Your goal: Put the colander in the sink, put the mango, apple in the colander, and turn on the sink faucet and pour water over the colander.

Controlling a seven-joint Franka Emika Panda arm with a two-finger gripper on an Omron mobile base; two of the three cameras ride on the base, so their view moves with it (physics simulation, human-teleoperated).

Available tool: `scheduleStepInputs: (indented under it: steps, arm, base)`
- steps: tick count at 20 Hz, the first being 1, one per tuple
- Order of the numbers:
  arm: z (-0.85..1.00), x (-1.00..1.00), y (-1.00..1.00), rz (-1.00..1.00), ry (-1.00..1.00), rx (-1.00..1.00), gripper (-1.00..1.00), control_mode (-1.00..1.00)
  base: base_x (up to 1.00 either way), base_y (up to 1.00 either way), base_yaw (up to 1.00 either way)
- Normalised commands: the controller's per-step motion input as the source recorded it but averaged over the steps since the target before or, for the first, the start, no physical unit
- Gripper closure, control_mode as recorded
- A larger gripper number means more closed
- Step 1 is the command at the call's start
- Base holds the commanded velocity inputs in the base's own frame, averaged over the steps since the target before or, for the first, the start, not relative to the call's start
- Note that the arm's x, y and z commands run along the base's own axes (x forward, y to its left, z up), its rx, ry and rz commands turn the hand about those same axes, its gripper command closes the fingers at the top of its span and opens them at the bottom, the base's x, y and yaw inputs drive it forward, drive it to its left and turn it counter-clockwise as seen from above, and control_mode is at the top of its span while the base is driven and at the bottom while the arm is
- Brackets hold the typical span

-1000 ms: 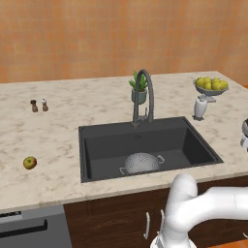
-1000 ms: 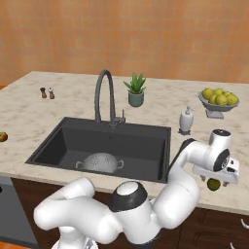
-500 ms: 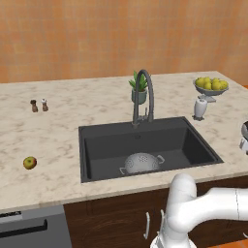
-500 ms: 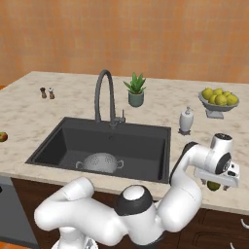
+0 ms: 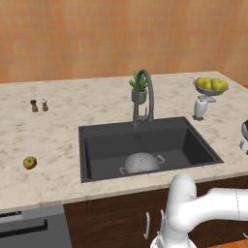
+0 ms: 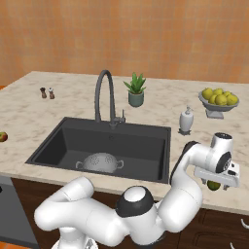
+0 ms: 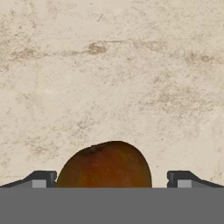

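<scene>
The silvery colander sits upright on the floor of the dark sink, below the gooseneck faucet; no water runs. The apple lies on the counter far left of the sink. The mango rests on the counter right of the sink, near the front edge. My gripper hangs straight over it, open, one finger tip on each side of the fruit and clear of it.
A stemmed bowl of yellow-green fruits and a white soap dispenser stand back right. A potted plant is behind the faucet. Two shakers stand at the back left.
The hand has sunk slightly toward the mango at the right of the sink. Its jaws stay open; the fruits and colander have not moved.
</scene>
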Motion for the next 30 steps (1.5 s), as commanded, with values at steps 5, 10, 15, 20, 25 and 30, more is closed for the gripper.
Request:
scheduleStepInputs:
  steps: [5,10,15,20,25,30]
  arm:
    - [0.0,0.0,0.0,0.0,0.0,0.0,1.0,-1.0]
    - [0.0,0.0,0.0,0.0,0.0,0.0,1.0,-1.0]
    - [0.06,0.0,0.0,0.0,0.0,0.0,1.0,-1.0]
    - [0.51,-0.25,0.05,0.0,0.0,0.0,1.0,-1.0]
    - [0.35,-0.32,0.53,0.0,0.0,0.0,1.0,-1.0]
    - [0.34,-0.26,0.91,0.0,0.0,0.0,1.0,-1.0]
  base:
    - [0.0,0.0,0.0]
    - [0.0,0.0,0.0]
    - [0.0,0.0,0.0]
    - [0.0,0.0,0.0]
    - [0.0,0.0,0.0]
    - [0.0,0.0,0.0]
